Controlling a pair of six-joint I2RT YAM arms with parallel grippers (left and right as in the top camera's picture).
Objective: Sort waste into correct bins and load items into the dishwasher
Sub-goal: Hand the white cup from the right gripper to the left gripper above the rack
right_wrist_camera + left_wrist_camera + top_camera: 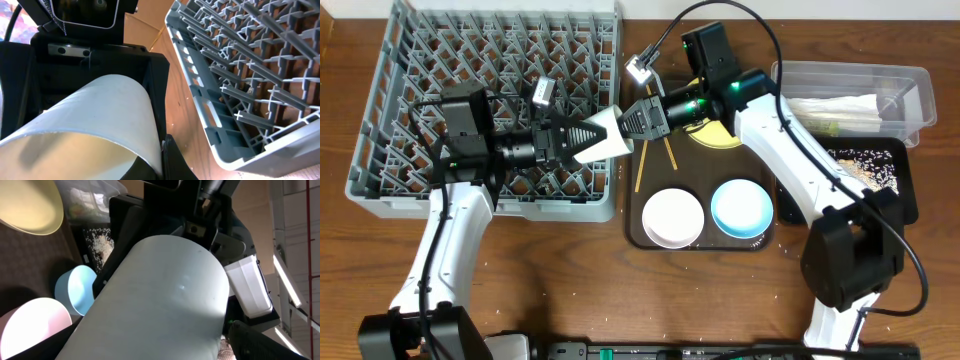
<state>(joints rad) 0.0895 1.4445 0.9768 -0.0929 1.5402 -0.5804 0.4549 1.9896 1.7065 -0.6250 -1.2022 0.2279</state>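
small white cup [605, 135] is in the air on its side, between both grippers, just over the right edge of the dish rack [490, 60], toward the table's far-middle. Its mouth faces the right arm, and the right wrist view looks at its rim [95, 115].

left gripper [582, 138]: jaws clamped on the cup body, one black finger on each side. The cup fills the left wrist view [160, 305].

right gripper [632, 120]: its tips are at the cup's mouth end and are shut, pinching the rim.

The rack takes up the far-left corner of the table. The right wrist view shows its right wall and pegs [250, 85] just beside the cup.

brown serving tray [704, 240] sits mid-table, right of the rack:
- white bowl [673, 217] is on the tray's near side, mouth up.
- blue bowl [742, 208] is just right of the white bowl, mouth up.
- chopsticks [641, 172] lie at the tray's far-left part, directly below the held cup.
- yellow plate [718, 138] is at the tray's far side, mostly hidden under the right arm.

clear tub [910, 85] is at the far-right corner with the crumpled napkin [840, 108] inside.

black tray [908, 195] sits just nearer along the right edge, touching or almost touching the tub. Rice scraps [868, 165] are scattered in it.
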